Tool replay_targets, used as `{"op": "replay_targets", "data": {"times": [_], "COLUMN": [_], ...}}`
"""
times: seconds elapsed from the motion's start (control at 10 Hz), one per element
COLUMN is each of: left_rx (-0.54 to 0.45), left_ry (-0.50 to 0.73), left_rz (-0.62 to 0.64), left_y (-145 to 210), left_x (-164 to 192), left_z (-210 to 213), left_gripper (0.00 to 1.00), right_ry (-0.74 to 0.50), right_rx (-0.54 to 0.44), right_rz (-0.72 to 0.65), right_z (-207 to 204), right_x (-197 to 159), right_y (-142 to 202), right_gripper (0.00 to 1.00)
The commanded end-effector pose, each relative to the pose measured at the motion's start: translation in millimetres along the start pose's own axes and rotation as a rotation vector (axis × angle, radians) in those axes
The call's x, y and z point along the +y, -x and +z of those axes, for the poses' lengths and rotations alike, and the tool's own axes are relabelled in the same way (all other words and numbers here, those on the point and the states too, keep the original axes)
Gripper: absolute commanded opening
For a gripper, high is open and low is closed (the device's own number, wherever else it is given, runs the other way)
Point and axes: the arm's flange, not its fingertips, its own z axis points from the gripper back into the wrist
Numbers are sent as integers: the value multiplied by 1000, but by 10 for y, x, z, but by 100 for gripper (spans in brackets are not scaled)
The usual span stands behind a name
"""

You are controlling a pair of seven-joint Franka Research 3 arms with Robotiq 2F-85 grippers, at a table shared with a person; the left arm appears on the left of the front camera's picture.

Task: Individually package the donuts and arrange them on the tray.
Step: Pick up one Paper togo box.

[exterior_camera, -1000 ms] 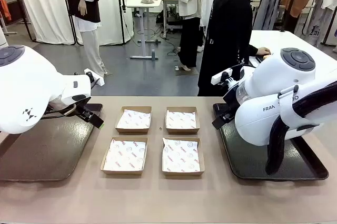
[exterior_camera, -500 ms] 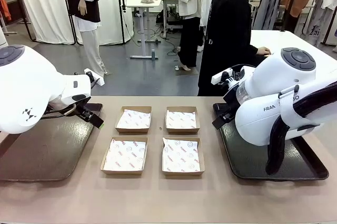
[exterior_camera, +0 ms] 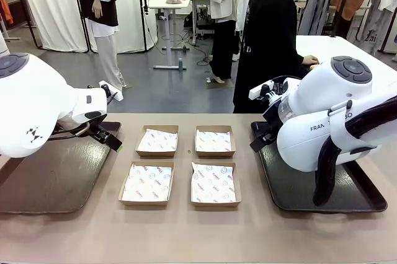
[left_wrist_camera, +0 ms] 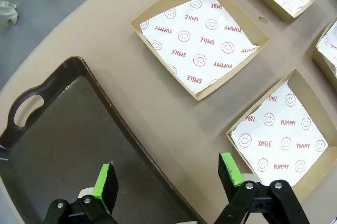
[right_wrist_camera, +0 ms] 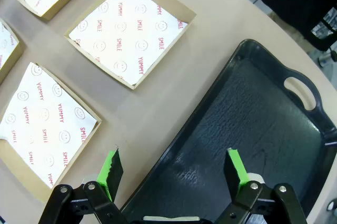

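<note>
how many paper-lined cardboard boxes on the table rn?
4, in a two-by-two block between the left tray and right tray: far-left box, far-right box, near-left box, near-right box. None seems hidden.

We see tan card boxes (exterior_camera: 156, 154) lined with white paper (left_wrist_camera: 202, 40) printed with red smileys and words, dark trays (exterior_camera: 49, 177) on a beige table (exterior_camera: 198, 233), and green pads (left_wrist_camera: 107, 179) on the black left gripper (left_wrist_camera: 168, 174)

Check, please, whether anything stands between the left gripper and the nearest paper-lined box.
Nothing visible does. The left gripper hangs open over the dark tray's edge; only bare table lies between it and the box.
</note>
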Motion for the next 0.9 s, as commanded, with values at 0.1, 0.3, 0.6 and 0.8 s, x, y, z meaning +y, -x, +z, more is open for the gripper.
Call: {"op": "replay_targets", "data": {"times": [0.1, 0.3, 0.6, 0.8], "left_rx": [3, 38, 113, 155], "left_ry": [37, 71, 135, 158], "left_rz": [-24, -43, -65, -60], "left_y": [175, 500, 977, 1084], "left_x": [-58, -18, -36, -53], "left_z": [280, 771, 1128, 1166], "left_gripper": [100, 100, 100, 100], "right_ry": [-17, -39, 37, 75], "right_rx": [11, 89, 215, 236], "right_rz": [27, 49, 53, 57], "right_z": [209, 646, 1157, 1336], "right_x": [107, 221, 336, 385], "right_y": [161, 507, 1020, 1225], "right_gripper": [100, 100, 100, 100]}}
